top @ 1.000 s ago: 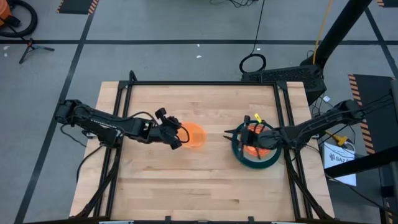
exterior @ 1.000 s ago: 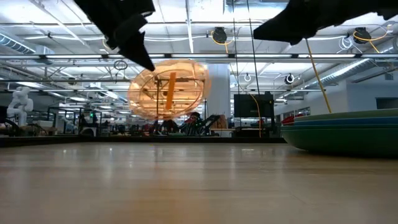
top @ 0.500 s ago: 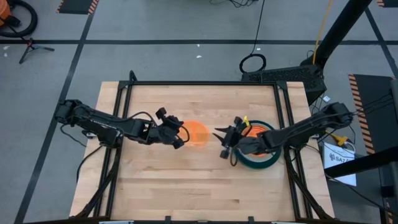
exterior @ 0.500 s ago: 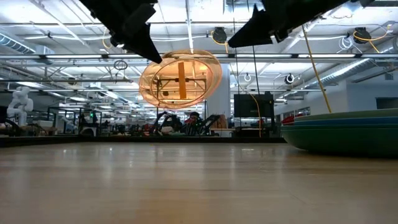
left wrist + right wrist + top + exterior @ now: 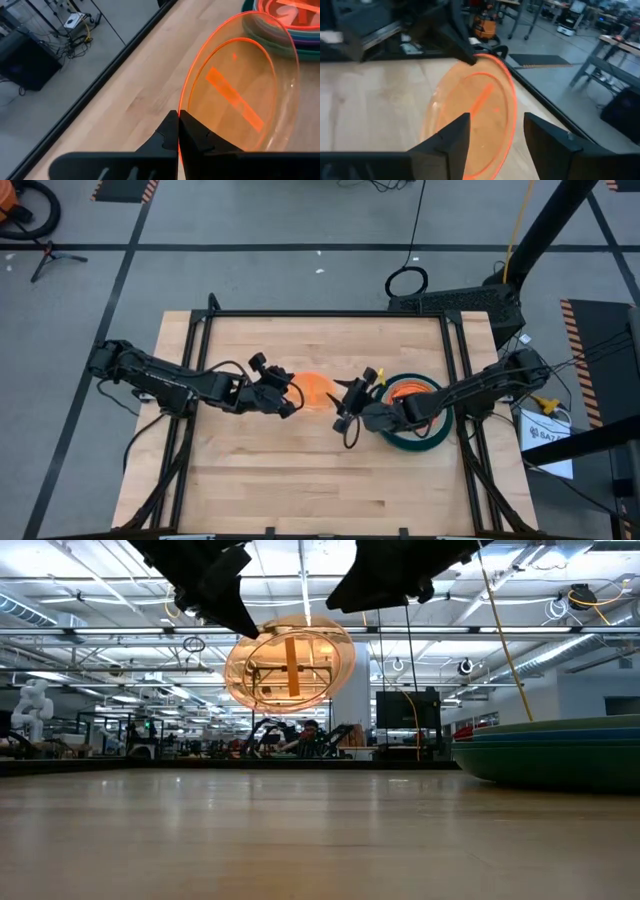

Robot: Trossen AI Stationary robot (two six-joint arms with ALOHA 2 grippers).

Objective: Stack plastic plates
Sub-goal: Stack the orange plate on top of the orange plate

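Holding one small translucent orange plate (image 5: pixel 316 392) by its rim, left end effector (image 5: pixel 290 398) clamped tight on the edge, fingers (image 5: pixel 172 135) pressed together with the thin rim between them. Plate lifted clear of the wooden surface (image 5: pixel 300 470), tilted at a slant, hollow face turned away from this end effector toward the other arm. Seen in the low view as a tilted orange oval (image 5: pixel 290 664) hanging in the air under the dark left end effector (image 5: pixel 225 602).

Facing it from the opposite side, right end effector (image 5: pixel 343 402) with fingers spread wide, grasping nothing, placed just beside the far rim of the held plate. In the right wrist view, the orange plate (image 5: pixel 475 112) showing in the gap between the two separated fingers (image 5: pixel 445 145), not clearly touched by them.

Behind the right end effector, along its own arm, a stack of plates (image 5: pixel 415 420) resting on the surface: large dark green plate at the bottom, orange plate visible on top. Same stack at the edge of the low view (image 5: pixel 550 752), green outside with blue and lighter rims inside.
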